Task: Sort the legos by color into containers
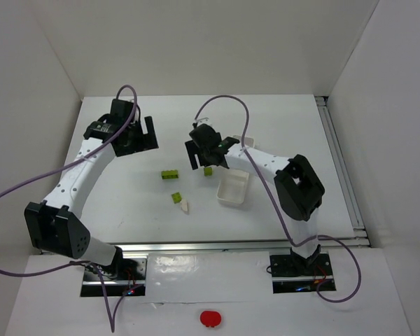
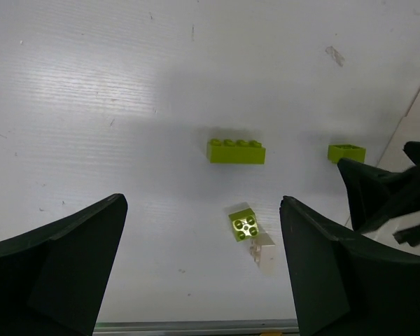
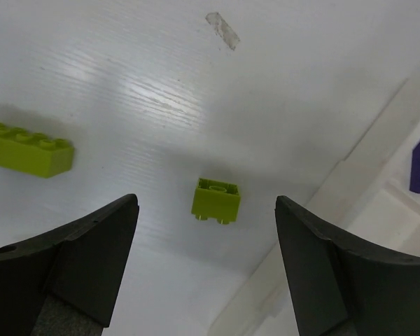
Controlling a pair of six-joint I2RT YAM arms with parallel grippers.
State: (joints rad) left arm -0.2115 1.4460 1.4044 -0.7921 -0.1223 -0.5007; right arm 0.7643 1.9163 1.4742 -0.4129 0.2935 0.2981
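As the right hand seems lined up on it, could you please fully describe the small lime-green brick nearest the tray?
The small lime-green brick is a short, glossy plastic block, studs faintly visible on one face. It lies alone on the white table, just off the tray edge, touching nothing else. The right hand hangs over it, open, its fingers either side and clear of it.

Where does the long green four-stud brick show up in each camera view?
Top external: the long green brick lies just left of the picture's centre.
Left wrist: near the centre, slightly high.
Right wrist: at the far left edge.
Shared landmark: the small green brick, lying to its right in all three views.
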